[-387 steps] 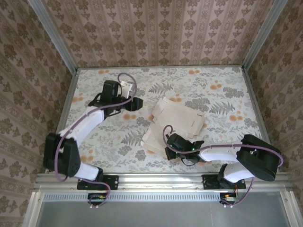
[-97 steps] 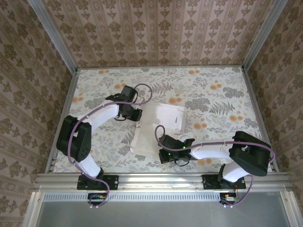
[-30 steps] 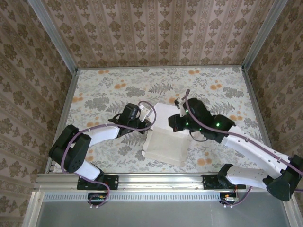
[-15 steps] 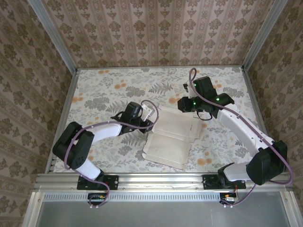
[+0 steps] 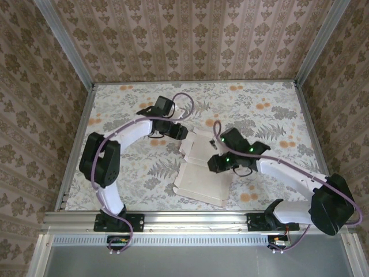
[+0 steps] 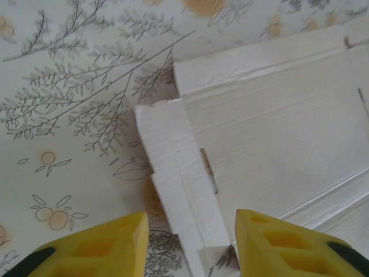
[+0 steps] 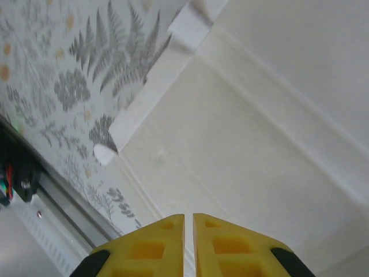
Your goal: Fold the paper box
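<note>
The paper box [image 5: 202, 184] lies flat in the middle of the table, pale whitish face up, with creases and a notched edge. My left gripper [image 5: 180, 133] is at the sheet's back left corner. In the left wrist view this gripper [image 6: 192, 222] is open, and a narrow side flap [image 6: 179, 184] lies between its yellow fingers [image 6: 115, 242] without touching either. My right gripper [image 5: 213, 163] hangs over the middle of the sheet. Seen from the right wrist, it [image 7: 188, 218] is shut with nothing between its pads, just above the pale panel [image 7: 242, 144].
The table [image 5: 127, 104] has a floral cover and is closed in by wallpapered walls on three sides. An aluminium rail [image 5: 196, 219] runs along the near edge and also appears in the right wrist view [image 7: 52, 213].
The right arm swung from the back right down over the middle of the sheet. The left gripper moved toward the back along the sheet's left edge, and its jaws opened.
</note>
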